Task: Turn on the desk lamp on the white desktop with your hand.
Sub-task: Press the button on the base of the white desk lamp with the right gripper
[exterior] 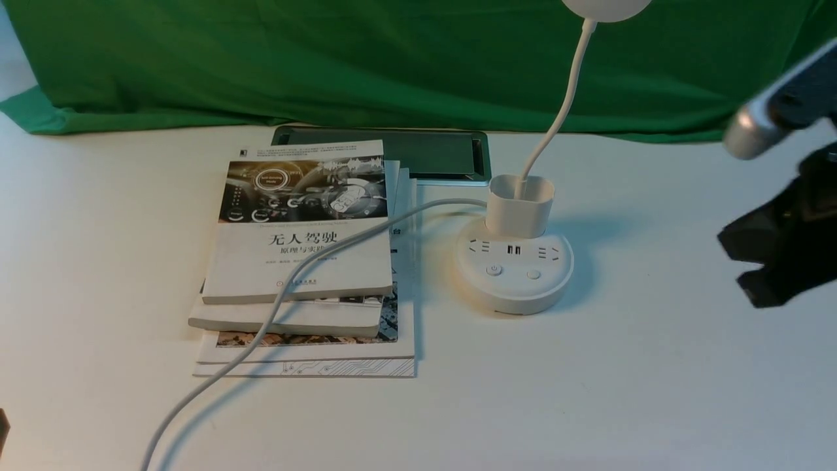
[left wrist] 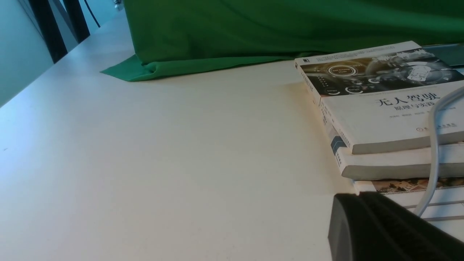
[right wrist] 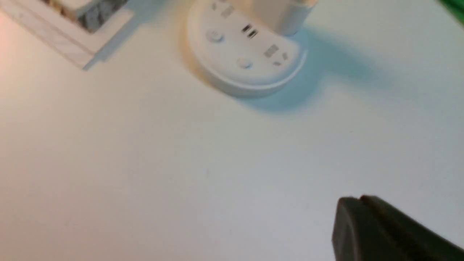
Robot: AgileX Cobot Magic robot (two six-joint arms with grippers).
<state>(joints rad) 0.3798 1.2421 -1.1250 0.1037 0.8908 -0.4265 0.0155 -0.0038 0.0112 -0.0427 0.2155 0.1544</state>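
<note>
The white desk lamp (exterior: 513, 271) stands on the white desktop (exterior: 588, 392), right of centre. Its round base has sockets, USB ports and two buttons (exterior: 494, 269). A cup holder (exterior: 520, 206) and a thin gooseneck rise to the head (exterior: 605, 6), which is cut off at the top edge. My right gripper (exterior: 732, 260) hovers above the desk to the right of the base, apart from it. In the right wrist view its fingers (right wrist: 359, 198) are pressed together, with the lamp base (right wrist: 246, 50) some way ahead. My left gripper (left wrist: 359, 195) is shut and empty, low beside the books.
A stack of books (exterior: 301, 261) lies left of the lamp, with the lamp's white cable (exterior: 281, 301) running over it to the front edge. A dark flat tray (exterior: 418, 154) lies behind the books. Green cloth (exterior: 392, 59) covers the back.
</note>
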